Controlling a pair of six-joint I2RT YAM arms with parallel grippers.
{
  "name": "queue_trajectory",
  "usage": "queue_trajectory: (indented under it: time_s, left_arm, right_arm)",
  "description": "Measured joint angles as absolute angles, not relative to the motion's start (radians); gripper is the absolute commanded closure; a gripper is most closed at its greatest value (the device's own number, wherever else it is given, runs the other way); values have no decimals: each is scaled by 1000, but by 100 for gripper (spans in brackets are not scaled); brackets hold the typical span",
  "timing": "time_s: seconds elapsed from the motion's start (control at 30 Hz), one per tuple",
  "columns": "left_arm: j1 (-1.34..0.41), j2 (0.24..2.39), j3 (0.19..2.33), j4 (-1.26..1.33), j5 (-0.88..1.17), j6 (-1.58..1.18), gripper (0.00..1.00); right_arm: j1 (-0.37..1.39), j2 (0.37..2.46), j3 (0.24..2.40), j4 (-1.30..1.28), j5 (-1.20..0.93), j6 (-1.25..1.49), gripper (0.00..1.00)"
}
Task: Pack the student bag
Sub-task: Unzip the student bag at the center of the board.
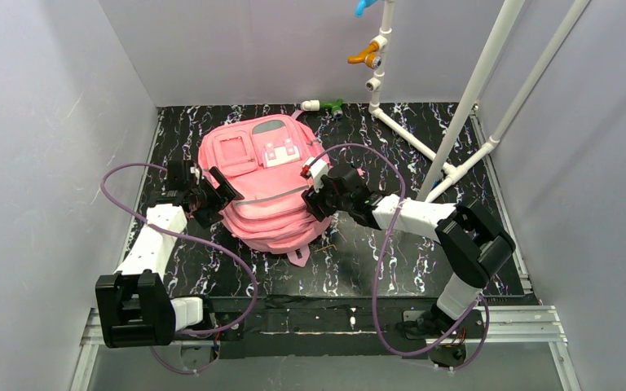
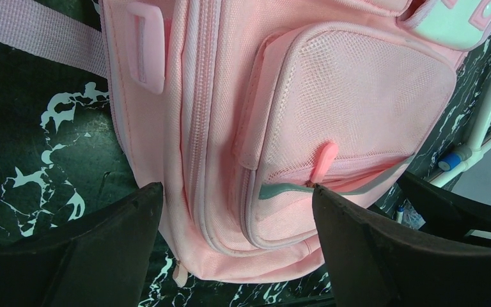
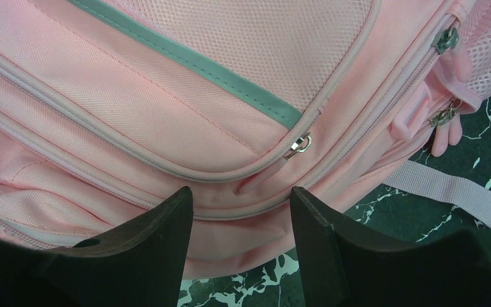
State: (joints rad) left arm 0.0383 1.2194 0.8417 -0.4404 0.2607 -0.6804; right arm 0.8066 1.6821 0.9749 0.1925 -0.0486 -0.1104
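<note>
1. The soft bright-pink fabric backpack with grey reflective stripes point(image 1: 265, 204) lies front-up on the black marble-patterned tabletop point(image 1: 391, 261), between the two arms. It is limp and unanchored, so it could slide or crumple rather than open if one arm pulls on a single side.
2. The left gripper point(image 1: 210, 195) stands with jaws spread wide and nothing held, at the bag's left flank. Its wrist view shows the black fingers point(image 2: 102, 243) straddling a lower corner of the bag beside the mesh front pocket. Closing here would likely pinch loose cloth rather than a zip and bunch the bag up.
3. The right gripper point(image 1: 326, 194), jaws parted and empty, sits at the bag's right flank, its tips just short of the front pocket's curved seam. A grab at this spot could catch fabric and drag the bag toward the white pipe frame point(image 1: 456, 122).
4. The small metal zip pull point(image 3: 299, 144) hangs just above the gap between the right fingers point(image 3: 147, 249), close but apparently untouched. It is small and lies flat against the fabric, so a slightly off approach would probably miss it or slip off.
</note>
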Motion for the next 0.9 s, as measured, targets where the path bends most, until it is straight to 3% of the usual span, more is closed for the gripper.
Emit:
queue_trajectory:
  time_s: [0.2,0.4,0.5,0.63,0.9]
  left_arm:
    - [38,1219,842,-440,268,-681,15]
    - [38,1219,841,-440,266,-685,18]
    - [38,1219,836,-430,266,-692,21]
    - [38,1225,822,-402,284,-692,26]
    - [42,1236,775,-332,329,-705,27]
  right_arm:
    - [807,1682,970,208,-26,-110,38]
    - [813,1706,969,250,47,-109,52]
    - [817,1714,957,285,85,-113,67]
    - [817,1720,941,334,117,-130,96]
    - [813,1718,921,370,128,-147,99]
